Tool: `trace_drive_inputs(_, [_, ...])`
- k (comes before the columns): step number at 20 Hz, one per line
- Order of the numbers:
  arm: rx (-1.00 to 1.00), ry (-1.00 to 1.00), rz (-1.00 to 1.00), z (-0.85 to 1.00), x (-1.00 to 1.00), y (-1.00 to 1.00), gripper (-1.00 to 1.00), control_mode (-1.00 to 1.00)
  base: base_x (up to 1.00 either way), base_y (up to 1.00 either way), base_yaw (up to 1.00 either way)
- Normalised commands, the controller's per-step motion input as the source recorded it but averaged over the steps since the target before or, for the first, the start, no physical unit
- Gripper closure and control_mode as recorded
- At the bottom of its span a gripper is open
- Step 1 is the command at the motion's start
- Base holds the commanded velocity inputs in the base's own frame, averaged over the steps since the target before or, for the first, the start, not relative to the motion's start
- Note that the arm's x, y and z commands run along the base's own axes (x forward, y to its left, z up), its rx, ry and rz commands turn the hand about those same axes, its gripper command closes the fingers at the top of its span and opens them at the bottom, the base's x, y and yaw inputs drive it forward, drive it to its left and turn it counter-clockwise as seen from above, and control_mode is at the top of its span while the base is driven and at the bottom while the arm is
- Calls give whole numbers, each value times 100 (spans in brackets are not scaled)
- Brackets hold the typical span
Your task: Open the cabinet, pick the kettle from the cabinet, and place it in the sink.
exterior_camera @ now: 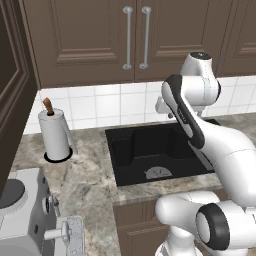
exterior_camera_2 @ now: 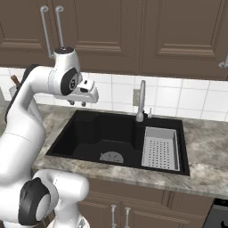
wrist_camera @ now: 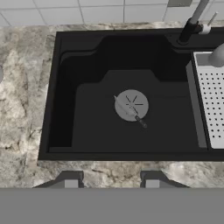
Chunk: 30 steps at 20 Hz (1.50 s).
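The dark brown wall cabinet [exterior_camera: 95, 40] [exterior_camera_2: 98, 35] hangs above the counter with both doors shut, its two silver bar handles [exterior_camera: 136, 37] side by side. No kettle is in sight. The black sink [exterior_camera: 150, 145] [exterior_camera_2: 102, 133] [wrist_camera: 87, 113] lies below, with nothing in its basin but a small knife across the round drain [wrist_camera: 131, 105]. My gripper [exterior_camera_2: 77, 103] [wrist_camera: 110, 179] hovers over the sink's near left part, pointing down. Its fingertips [wrist_camera: 70, 178] stand apart, open, with nothing between them.
A white paper-towel roll [exterior_camera: 55, 134] stands on the marbled counter left of the sink. A grey perforated tray [exterior_camera_2: 161, 148] [wrist_camera: 212, 100] sits in the sink's right side, the faucet [exterior_camera_2: 141, 101] [wrist_camera: 192, 22] behind it. A grey appliance [exterior_camera: 25, 215] occupies the near left.
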Motion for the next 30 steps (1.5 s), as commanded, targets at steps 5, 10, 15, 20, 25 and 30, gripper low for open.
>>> trace_drive_inputs(5, [0,-6,2,0,-8,0,-100,-100,0,0,0])
trace_drive_inputs(10, [0,-16,10,0,-21,4,-100,-100,0,0,0])
trace_drive_inputs(15, [-5,-21,2,3,-20,10,-100,-100,0,0,0])
trace_drive_inputs(20, [-9,-19,0,11,-16,15,-100,-100,0,0,0])
trace_drive_inputs(25, [-5,-11,0,17,-11,13,-100,-100,0,0,0])
trace_drive_inputs(30, [0,0,-2,24,-5,12,-100,-100,0,0,0])
